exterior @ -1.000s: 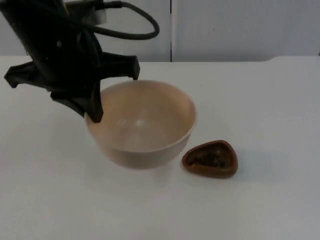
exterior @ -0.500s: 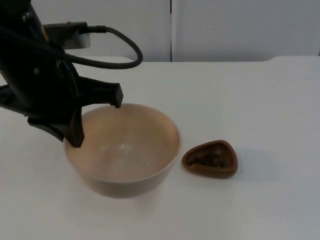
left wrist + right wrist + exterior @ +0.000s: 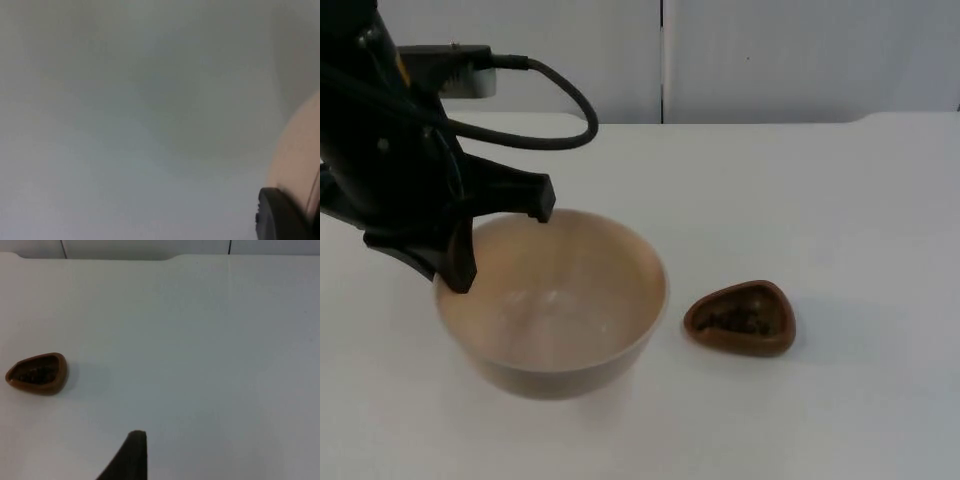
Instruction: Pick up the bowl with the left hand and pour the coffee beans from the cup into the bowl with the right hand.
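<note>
Beside the left arm, the bowl [image 3: 552, 305] hung off the white table [image 3: 840, 200], its near rim pinched by the left gripper [image 3: 470, 250], whose fingers [image 3: 280, 215] were clamped on that tan wall. It looked like a thin, rigid shell, light while empty but lopsided when held by one edge, so I judged the rim hold would need a firm squeeze once beans landed in it. Just to its right, apart from it, the small brown cup [image 3: 741, 318] sat on the table with dark coffee beans [image 3: 735, 320] inside. The cup seemed hard, low and smooth-sided with a pinched, triangular rim; taking it across its narrow sides would likely be safest, since a slip would scatter the beans. The right gripper [image 3: 131, 457] waited well away from the cup [image 3: 37, 373], and its fingers were parted
</note>
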Controlling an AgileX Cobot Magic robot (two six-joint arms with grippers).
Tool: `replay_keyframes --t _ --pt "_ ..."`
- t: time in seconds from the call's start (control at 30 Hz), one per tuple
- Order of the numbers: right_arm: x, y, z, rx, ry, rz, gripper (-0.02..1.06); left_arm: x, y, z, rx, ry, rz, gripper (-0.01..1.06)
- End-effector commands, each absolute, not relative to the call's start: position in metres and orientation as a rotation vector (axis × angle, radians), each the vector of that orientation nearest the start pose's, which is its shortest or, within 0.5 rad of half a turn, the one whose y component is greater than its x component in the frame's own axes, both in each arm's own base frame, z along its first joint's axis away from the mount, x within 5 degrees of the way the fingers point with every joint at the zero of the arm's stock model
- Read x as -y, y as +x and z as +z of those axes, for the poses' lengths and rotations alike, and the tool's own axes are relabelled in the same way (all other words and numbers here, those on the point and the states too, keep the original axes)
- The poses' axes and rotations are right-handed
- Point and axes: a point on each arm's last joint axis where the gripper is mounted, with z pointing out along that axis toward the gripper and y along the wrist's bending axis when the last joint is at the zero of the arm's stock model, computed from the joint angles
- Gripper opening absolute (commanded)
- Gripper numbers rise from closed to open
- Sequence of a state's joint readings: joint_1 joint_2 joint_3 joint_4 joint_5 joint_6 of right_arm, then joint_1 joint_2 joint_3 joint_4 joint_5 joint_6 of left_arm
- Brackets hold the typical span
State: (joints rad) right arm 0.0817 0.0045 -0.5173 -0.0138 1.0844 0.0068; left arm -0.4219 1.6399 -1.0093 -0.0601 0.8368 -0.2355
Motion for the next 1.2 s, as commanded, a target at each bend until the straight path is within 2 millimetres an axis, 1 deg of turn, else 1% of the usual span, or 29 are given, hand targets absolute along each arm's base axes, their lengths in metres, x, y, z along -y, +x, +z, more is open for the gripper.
replay_keyframes --t 0.0,0.3,0.43,0.57,0.6,0.67,0.73,0.77,0.83,0.87,0.9,0.93,1.0,1.03,1.07,1.13,1.17 --pt "0.000 -0.008 0.280 -2.045 -0.070 0.057 1.05 0.126 0.274 0.207 -2.935 0.226 -0.166 0.00" --pt "-0.001 -0.007 0.281 -2.041 -0.070 0.071 1.05 0.126 0.274 0.207 -2.936 0.212 -0.168 0.00" --pt "-0.002 -0.007 0.285 -2.043 -0.068 0.096 1.05 0.126 0.274 0.207 -2.937 0.206 -0.168 0.00" --pt "-0.006 0.013 0.307 -2.109 -0.066 0.127 1.05 0.125 0.274 0.207 -2.935 0.179 -0.155 0.00" --pt "-0.006 0.013 0.307 -2.109 -0.066 0.127 1.05 0.125 0.274 0.207 -2.935 0.179 -0.155 0.00" --pt "-0.007 0.026 0.317 -2.144 -0.065 0.127 1.05 0.124 0.275 0.207 -2.932 0.170 -0.137 0.00" --pt "-0.008 0.043 0.326 -2.185 -0.063 0.126 1.05 0.123 0.275 0.207 -2.929 0.161 -0.122 0.00" --pt "-0.008 0.043 0.326 -2.185 -0.063 0.126 1.05 0.123 0.275 0.207 -2.929 0.161 -0.122 0.00" --pt "-0.010 0.061 0.333 -2.234 -0.068 0.124 1.05 0.123 0.275 0.207 -2.929 0.161 -0.122 0.00" --pt "-0.011 0.077 0.338 -2.275 -0.079 0.125 1.05 0.122 0.275 0.207 -2.930 0.167 -0.114 0.00" --pt "-0.013 0.086 0.341 -2.296 -0.097 0.136 1.05 0.122 0.275 0.207 -2.930 0.167 -0.114 0.00" --pt "-0.013 0.086 0.341 -2.296 -0.097 0.136 1.05 0.122 0.275 0.207 -2.930 0.167 -0.114 0.00" --pt "-0.017 0.108 0.347 -2.328 -0.118 0.167 1.05 0.122 0.275 0.207 -2.930 0.167 -0.114 0.00" --pt "-0.019 0.113 0.348 -2.337 -0.124 0.176 1.05 0.122 0.275 0.207 -2.930 0.167 -0.114 0.00" --pt "-0.022 0.127 0.351 -2.360 -0.150 0.201 1.05 0.122 0.275 0.207 -2.930 0.167 -0.114 0.00" --pt "-0.026 0.147 0.354 -2.403 -0.156 0.237 1.05 0.122 0.275 0.207 -2.930 0.167 -0.114 0.00" --pt "-0.026 0.147 0.354 -2.403 -0.156 0.237 1.05 0.122 0.275 0.207 -2.930 0.167 -0.114 0.00"
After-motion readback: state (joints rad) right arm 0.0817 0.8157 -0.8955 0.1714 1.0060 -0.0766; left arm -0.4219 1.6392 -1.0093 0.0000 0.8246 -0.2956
